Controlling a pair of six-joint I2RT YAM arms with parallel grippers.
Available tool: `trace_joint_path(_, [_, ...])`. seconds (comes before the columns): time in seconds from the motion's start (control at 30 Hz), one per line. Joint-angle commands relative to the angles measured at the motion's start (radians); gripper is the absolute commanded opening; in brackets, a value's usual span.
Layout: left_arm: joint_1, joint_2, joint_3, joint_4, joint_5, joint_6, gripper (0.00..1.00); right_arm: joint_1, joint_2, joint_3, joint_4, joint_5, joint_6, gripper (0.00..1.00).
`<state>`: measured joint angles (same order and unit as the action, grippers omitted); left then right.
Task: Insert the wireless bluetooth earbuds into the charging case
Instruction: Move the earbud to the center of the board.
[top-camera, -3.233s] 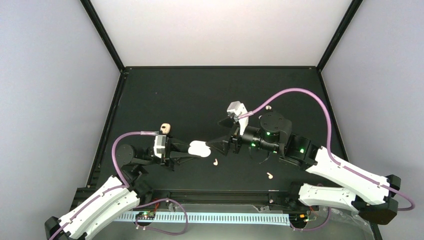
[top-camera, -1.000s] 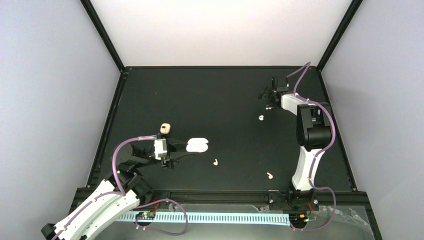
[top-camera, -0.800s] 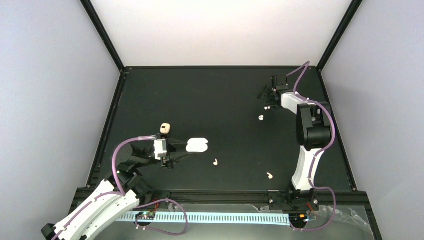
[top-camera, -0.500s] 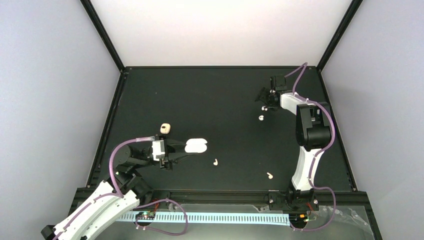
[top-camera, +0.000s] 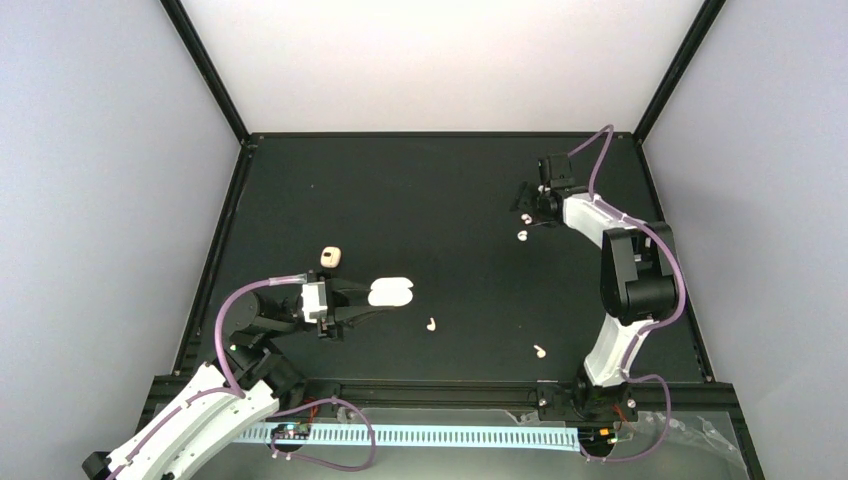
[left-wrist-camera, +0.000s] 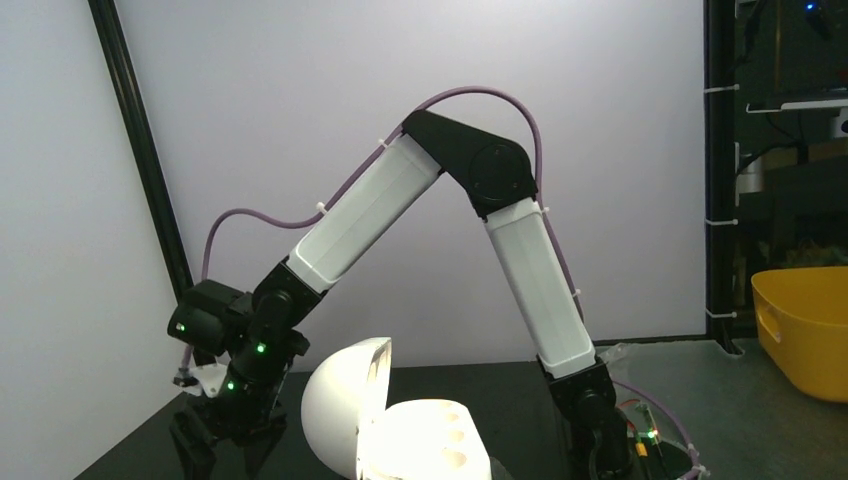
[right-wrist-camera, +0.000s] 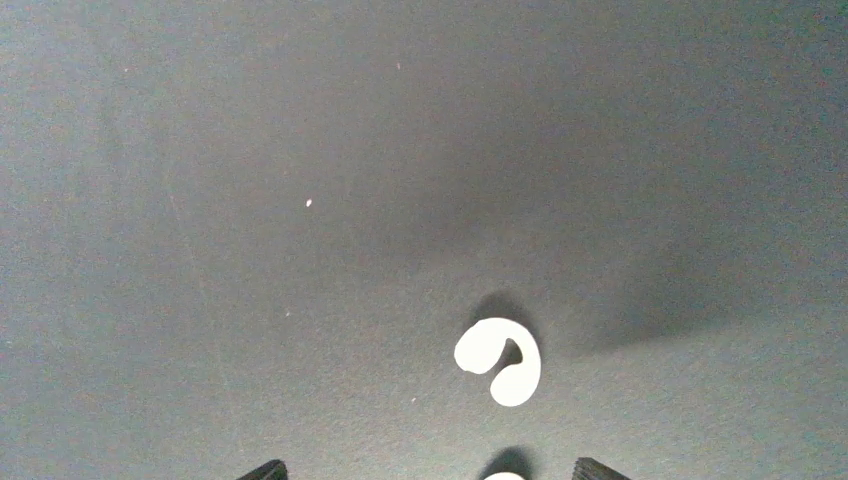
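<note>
The left arm has drawn back a touch toward its near corner since a second ago. The charging case has slid left with it, and the left gripper has its jaws clamped tight on the case's left end. Over on the right, the arm has quit the centre it worked three seconds back. The right gripper now hangs low near the far right edge of the table, jaws spread wide and gripping nothing, with a curled earbud just ahead of its tips. A peach-tan lump sits behind the left arm. The table's middle lies open, with a near earbud and a second near earbud toward the front. The case's long axis runs left to right, lid hinged up, sockets facing upward.
</note>
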<state>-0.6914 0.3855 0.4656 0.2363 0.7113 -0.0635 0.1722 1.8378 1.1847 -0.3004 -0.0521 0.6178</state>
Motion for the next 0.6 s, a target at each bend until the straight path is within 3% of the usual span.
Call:
trace_joint_path(0.0, [-0.006, -0.013, 0.016, 0.023, 0.017, -0.010, 0.02, -0.008, -0.008, 0.063, -0.066, 0.108, -0.067, 0.72])
trace_joint_path(0.27, [-0.004, -0.015, 0.016, 0.015, 0.014, -0.004, 0.02, -0.034, 0.109, 0.186, -0.139, 0.170, -0.105, 0.44])
trace_joint_path(0.57, [-0.005, -0.013, 0.016, 0.019, 0.015, -0.001, 0.02, -0.037, 0.181, 0.252, -0.201, 0.197, -0.160, 0.36])
